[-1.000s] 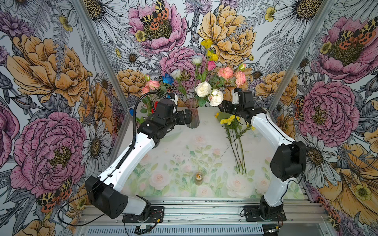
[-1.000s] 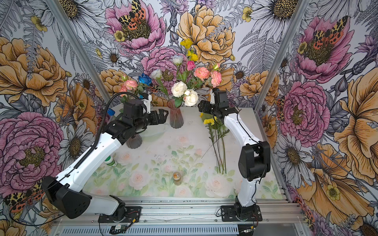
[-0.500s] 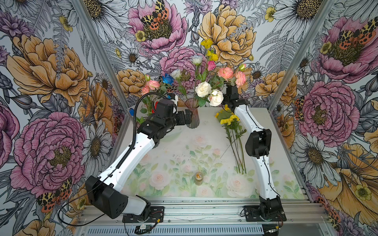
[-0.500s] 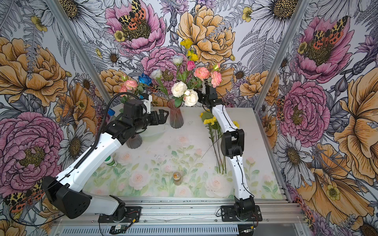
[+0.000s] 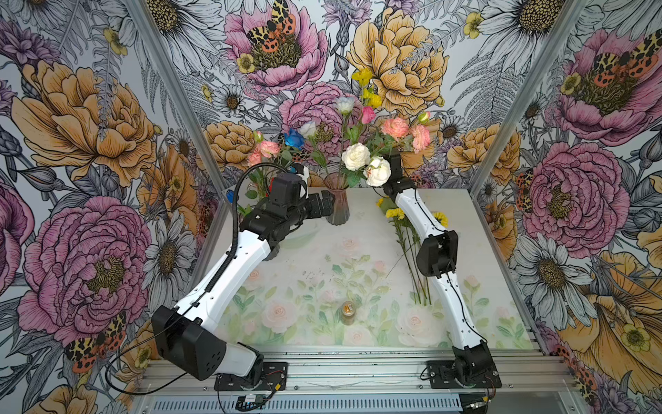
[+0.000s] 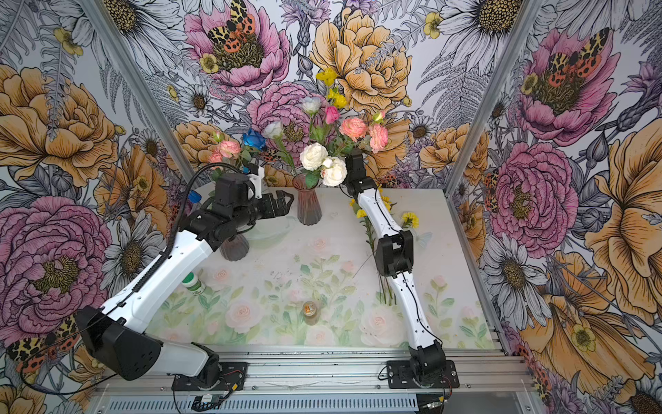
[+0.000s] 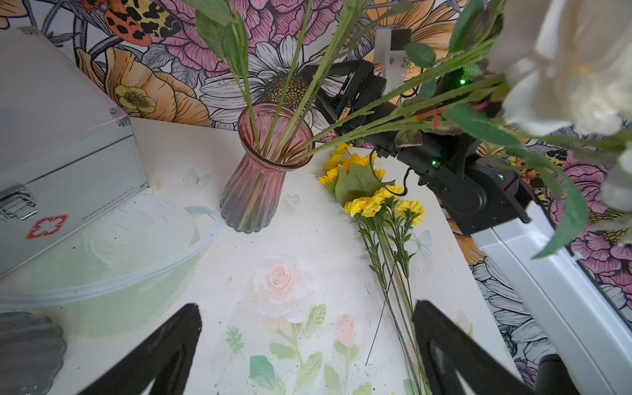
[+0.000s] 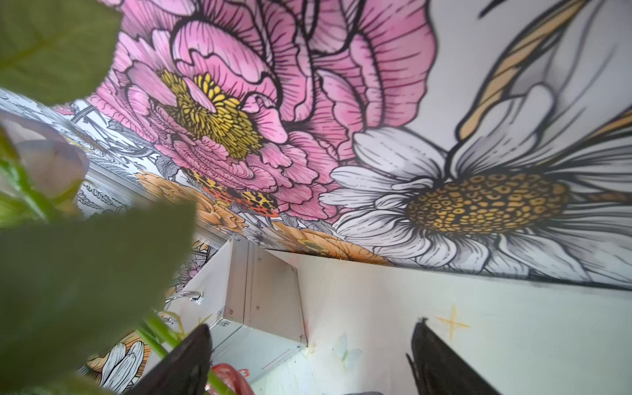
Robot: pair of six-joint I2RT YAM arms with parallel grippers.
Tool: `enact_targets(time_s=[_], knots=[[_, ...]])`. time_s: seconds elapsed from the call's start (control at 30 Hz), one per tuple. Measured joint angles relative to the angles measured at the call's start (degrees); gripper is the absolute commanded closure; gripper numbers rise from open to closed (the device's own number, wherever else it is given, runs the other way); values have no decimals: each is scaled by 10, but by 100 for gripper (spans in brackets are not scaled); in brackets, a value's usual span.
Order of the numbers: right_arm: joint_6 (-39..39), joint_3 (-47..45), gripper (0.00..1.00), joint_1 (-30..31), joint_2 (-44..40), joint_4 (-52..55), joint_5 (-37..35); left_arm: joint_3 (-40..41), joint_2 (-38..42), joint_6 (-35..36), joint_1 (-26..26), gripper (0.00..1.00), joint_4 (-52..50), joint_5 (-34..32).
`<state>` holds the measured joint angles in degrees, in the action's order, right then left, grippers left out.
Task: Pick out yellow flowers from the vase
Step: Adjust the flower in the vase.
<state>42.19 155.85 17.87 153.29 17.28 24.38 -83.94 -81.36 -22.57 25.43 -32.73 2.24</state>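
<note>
Both gaping, empty: left gripper (image 7: 306,307) beside ribbed pink glass vase (image 5: 337,211), right gripper (image 8: 313,325) among green leaves (image 8: 85,273), risking snagging white fabric roses (image 5: 355,156) instead of yellow ruffled heads (image 5: 362,76).

Odds and ends on the rose-painted surface (image 5: 315,251)
Silver red-cross case (image 7: 61,136) in the far left corner, clear bowl (image 7: 119,246) just beside it; small amber jar (image 5: 348,311) near the front edge; green-capped bottle (image 6: 192,283) by the left edge.

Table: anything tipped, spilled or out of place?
Nothing: the small green-and-white bottle stands upright beside the left arm. The yellow flowers lying flat by the right arm look deliberately set down. No spill visible.
</note>
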Motion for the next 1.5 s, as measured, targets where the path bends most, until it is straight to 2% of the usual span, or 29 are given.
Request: enact_targets(time_s=[0.13,0.3,0.57,0.9,1.2,1.5], knots=[[-7,-8,9,10,-2,-7,9,0,-1,0,-1,1,0,0],[-27,-65,10,21,-21,-11,10,0,-1,0,-1,1,0,1],[-59,-150,10,34,-90,-8,10,0,-1,0,-1,1,0,1],[-78,-158,10,43,-149,-16,37,0,-17,-2,-1,1,0,0],[-78,-164,10,39,-149,-17,40,-6,-33,-46,-13,1,0,-7],[-77,-184,11,9,-153,-17,39,-40,-44,-140,18,1,26,5]])
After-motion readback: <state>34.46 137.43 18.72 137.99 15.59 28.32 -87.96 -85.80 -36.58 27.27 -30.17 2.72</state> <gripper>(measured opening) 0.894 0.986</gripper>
